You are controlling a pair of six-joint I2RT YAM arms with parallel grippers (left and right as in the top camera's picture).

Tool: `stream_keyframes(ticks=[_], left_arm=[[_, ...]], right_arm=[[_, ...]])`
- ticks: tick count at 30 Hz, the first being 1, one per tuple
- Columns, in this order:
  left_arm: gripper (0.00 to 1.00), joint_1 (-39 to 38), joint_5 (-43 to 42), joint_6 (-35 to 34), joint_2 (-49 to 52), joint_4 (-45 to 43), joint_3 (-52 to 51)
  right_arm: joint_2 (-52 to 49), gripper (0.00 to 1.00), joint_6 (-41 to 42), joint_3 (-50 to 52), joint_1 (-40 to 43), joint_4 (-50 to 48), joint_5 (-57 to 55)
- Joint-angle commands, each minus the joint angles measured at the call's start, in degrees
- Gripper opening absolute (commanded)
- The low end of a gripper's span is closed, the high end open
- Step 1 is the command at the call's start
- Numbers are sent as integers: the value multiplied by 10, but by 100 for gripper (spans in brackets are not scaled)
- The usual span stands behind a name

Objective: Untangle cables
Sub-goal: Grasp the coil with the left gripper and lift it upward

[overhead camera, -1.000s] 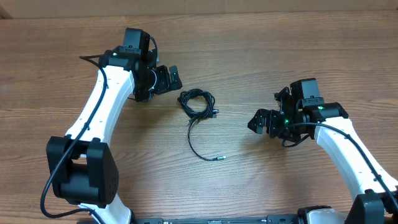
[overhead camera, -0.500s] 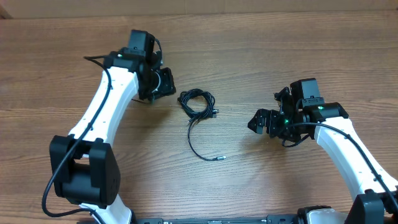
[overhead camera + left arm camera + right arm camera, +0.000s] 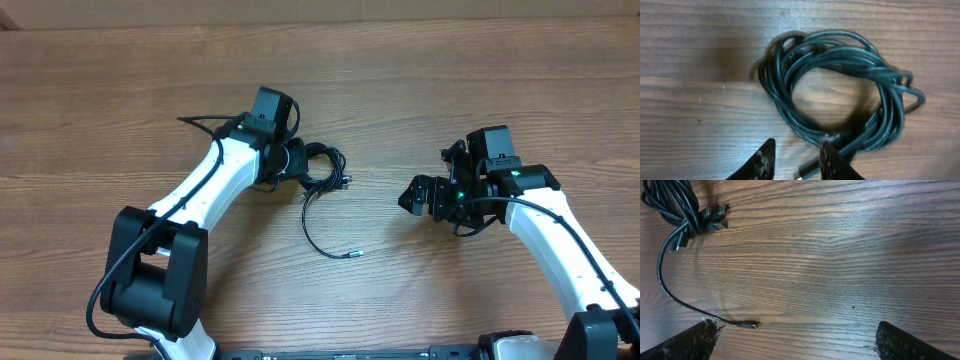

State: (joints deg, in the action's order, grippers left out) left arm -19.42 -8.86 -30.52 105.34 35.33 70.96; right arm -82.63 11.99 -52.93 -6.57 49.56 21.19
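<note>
Cables: thin black cords wound into a small loose coil on the table, a little left of the middle; the left wrist view shows the coil as several overlapping loops, flat on the wood.
Loose end: one strand leaves the near side of the coil, curves nearer and to the right, and ends in a small silvery plug tip; the right wrist view shows the same tip.
Other plugs: two or three small connectors stick out at the coil's right edge.
Left gripper: at the coil's left edge; its fingers are drawn close with a narrow gap, bare wood and one strand end showing in it, nothing pinched.
Right gripper: well apart from the coil, to its right; fingers spread wide, holding nothing.
Table: brown wood grain.
</note>
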Motion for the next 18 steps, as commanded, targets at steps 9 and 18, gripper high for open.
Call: stream_keyframes(ticks=[9,18], left_arm=[[31,-10,34,-44,19,-121,-56],[34,-12,34,-43,59,-121,-56]], right_arm=[[-1,100,0,-10,-2,-2,3],[-1,100,0,-10,-2,-2,3]])
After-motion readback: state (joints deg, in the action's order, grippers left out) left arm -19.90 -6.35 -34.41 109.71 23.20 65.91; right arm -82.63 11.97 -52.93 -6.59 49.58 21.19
